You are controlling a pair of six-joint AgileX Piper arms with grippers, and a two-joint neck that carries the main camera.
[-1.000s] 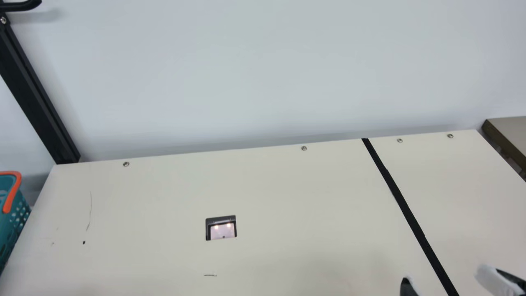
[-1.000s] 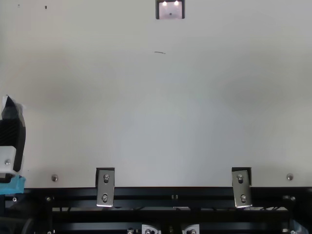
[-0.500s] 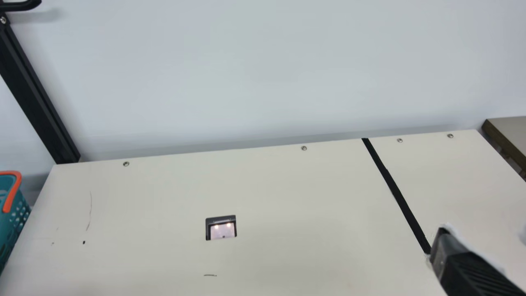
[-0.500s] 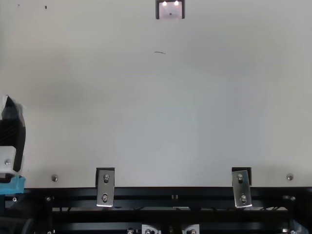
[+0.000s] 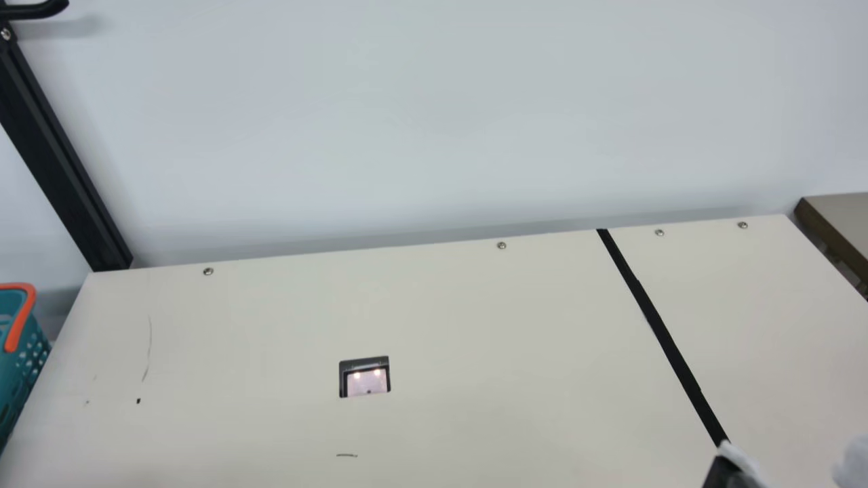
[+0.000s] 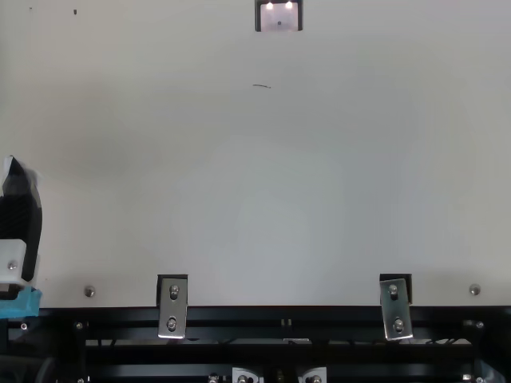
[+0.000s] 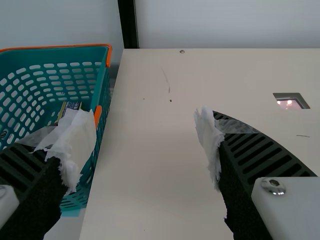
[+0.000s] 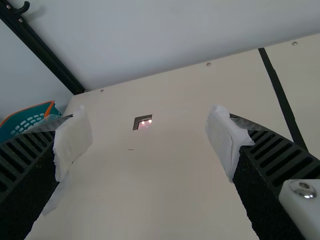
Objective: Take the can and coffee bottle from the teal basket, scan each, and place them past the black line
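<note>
Gaping wide, the right end effector hangs near the black line's edge.

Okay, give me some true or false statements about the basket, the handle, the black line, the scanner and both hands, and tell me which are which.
1. The basket is beyond the left edge of the table. True.
2. The basket's handle is black. False: it is orange.
3. In the main view, the black line runs to the right of the scanner. True.
4. The left hand is closed, with its fingers pressed together. False: its fingers stand well apart.
5. The right hand is open. True.
6. The scanner's lights are off. False: two small lights glow in it.
</note>
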